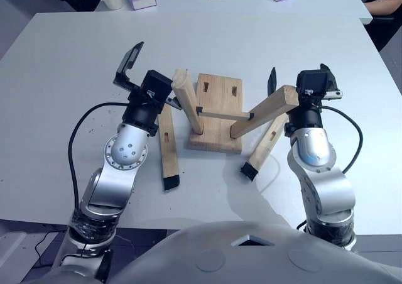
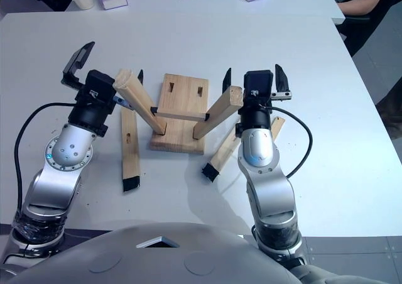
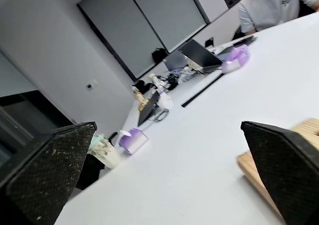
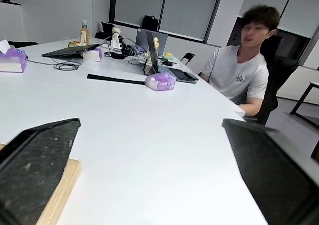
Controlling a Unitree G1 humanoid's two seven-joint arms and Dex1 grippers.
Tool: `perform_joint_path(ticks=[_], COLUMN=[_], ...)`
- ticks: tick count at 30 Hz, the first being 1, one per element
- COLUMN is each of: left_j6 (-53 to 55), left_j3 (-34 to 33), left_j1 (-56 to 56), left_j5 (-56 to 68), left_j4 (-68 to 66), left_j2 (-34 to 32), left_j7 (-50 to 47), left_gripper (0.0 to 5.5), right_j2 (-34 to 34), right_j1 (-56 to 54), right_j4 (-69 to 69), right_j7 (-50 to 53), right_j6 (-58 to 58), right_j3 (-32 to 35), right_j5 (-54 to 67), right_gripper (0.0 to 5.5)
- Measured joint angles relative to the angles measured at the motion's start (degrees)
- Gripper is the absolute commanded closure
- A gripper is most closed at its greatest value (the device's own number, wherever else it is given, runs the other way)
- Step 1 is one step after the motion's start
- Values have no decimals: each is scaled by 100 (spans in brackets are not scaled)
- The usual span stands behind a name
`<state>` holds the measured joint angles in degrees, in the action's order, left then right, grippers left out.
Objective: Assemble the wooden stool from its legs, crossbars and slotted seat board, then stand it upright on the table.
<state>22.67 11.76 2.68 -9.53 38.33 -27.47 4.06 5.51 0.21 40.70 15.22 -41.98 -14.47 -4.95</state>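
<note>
Fingers (image 2: pixel 78 56) of left gripper (image 2: pixel 113 61) and right gripper (image 2: pixel 252 70) are apart, empty. On the seat board (image 2: pixel 183 92) at tabletop (image 2: pixel 314 108) centre, two legs (image 2: pixel 141 105) lean toward 9 and 3 o'clock; better to straighten them upright before pressing.

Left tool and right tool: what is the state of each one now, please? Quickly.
Left tool: open, holding nothing.
Right tool: open, holding nothing.
</note>
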Motion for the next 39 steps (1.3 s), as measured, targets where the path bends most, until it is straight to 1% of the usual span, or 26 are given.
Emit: perform_joint_path(ticks=[2, 8, 11, 14, 17, 20, 21, 22, 25, 28, 30, 32, 33, 37, 39], left_j6=[-32, -300, -512, -733, -955, -1089, -1119, -1143, -1232, -1244, -1247, -1253, -1254, -1266, -1298], left_j3=[-37, -723, -897, -875, -519, -433, -434, -441, -511, -547, -547, -547, -546, -542, -496], left_j1=[139, 376, 375, 470, 793, 1008, 1085, 1137, 1214, 1220, 1228, 1242, 1256, 1316, 1385], left_j5=[21, 99, 170, 307, 435, 447, 424, 412, 390, 389, 390, 390, 390, 389, 343], left_j4=[-125, -1186, -1497, -1513, -1371, -1391, -1423, -1458, -1633, -1667, -1670, -1671, -1672, -1731, -1854], left_j2=[20, 22, 30, 102, 186, 204, 177, 150, 113, 114, 118, 122, 122, 115, 82], left_j7=[102, 196, 287, 520, 902, 1063, 1112, 1127, 1143, 1166, 1210, 1227, 1232, 1315, 1399], left_gripper=[12, 12, 12, 12, 12, 12, 10, 10, 10, 10, 10, 10, 10, 10, 10], right_j2=[-9, 265, 411, 530, 779, 970, 1075, 1123, 1235, 1274, 1292, 1330, 1374, 1722, 2085], right_j1=[-34, -112, -72, 61, 465, 793, 850, 858, 855, 863, 988, 1119, 1190, 1338, 1429], right_j4=[-153, -452, -718, -894, -977, -951, -936, -930, -930, -962, -975, -995, -995, -995, -1051], right_j7=[-137, -664, -942, -1353, -2107, -2629, -2769, -2850, -3002, -3059, -3153, -3254, -3326, -3720, -4025], right_j6=[103, 525, 737, 783, 610, 517, 486, 484, 485, 486, 493, 497, 505, 596, 795], right_j3=[123, 744, 968, 1026, 801, 601, 582, 609, 763, 776, 675, 539, 491, 241, 121], right_j5=[16, 45, 54, 229, 532, 746, 799, 843, 923, 930, 931, 929, 930, 916, 859], right_gripper=[23, 23, 23, 23, 23, 23, 42, 45, 91, 141, 178, 203, 229, 292, 324])
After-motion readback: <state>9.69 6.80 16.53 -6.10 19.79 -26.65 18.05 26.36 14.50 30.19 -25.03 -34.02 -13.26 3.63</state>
